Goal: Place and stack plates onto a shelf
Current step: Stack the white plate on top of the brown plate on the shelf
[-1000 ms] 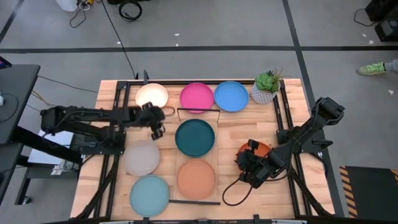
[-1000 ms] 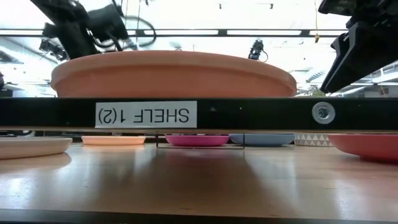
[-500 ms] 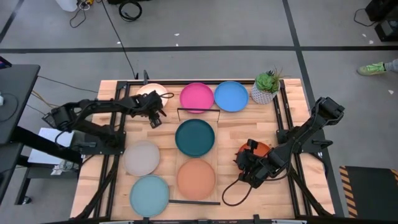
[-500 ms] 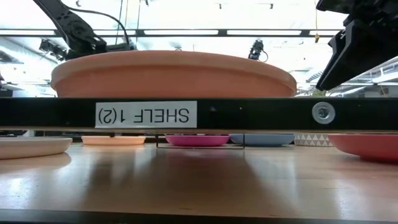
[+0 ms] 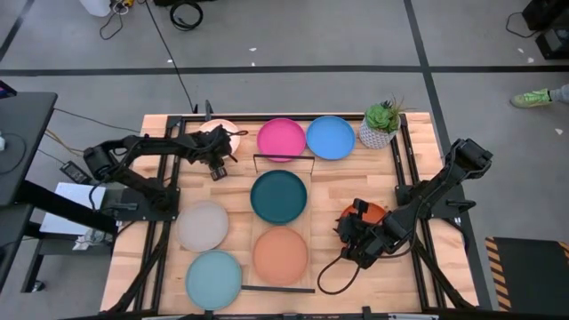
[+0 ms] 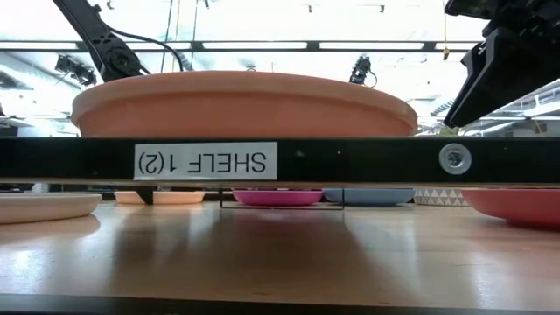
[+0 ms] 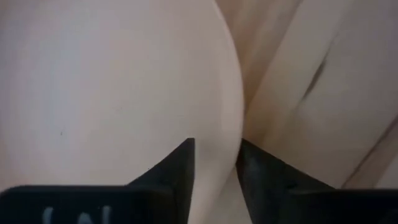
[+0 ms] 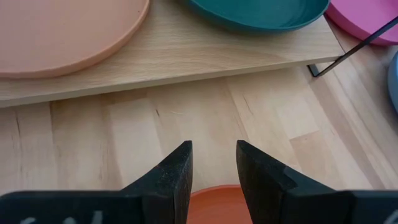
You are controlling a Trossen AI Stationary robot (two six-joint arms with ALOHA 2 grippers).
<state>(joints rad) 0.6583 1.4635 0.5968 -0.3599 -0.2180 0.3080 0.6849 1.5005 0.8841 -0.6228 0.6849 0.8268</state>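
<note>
Two round matte plates lie flat on the long pale-wood shelf board (image 5: 309,233): a dark teal plate (image 5: 278,196) toward the far end and a tan plate (image 5: 280,255) toward the near end. The shelf's long axis runs from the near edge of the plank surface (image 5: 409,276) toward its far edge, with thin black wire rails at the two short ends.

Six more plates rest on the surface around the shelf. Along the far edge, from left to right, sit a cream plate (image 5: 220,130), a pink plate (image 5: 282,139) and a blue plate (image 5: 331,137). A white potted plant (image 5: 380,125) stands just right of the blue plate. Left of the shelf lie a grey plate (image 5: 204,225) and, nearer the front, a light aqua plate (image 5: 213,278). Right of the shelf, an orange plate (image 5: 372,214) is mostly hidden under the right arm.

The left end effector (image 5: 217,153) is down at the near rim of the cream plate. In the left wrist view its fingers stand a little apart, straddling that rim; whether they grip it cannot be told.

The right end effector (image 5: 348,233) hovers over the orange plate, pointing toward the shelf. Its fingers (image 8: 177,171) are slightly apart and hold nothing.
</note>
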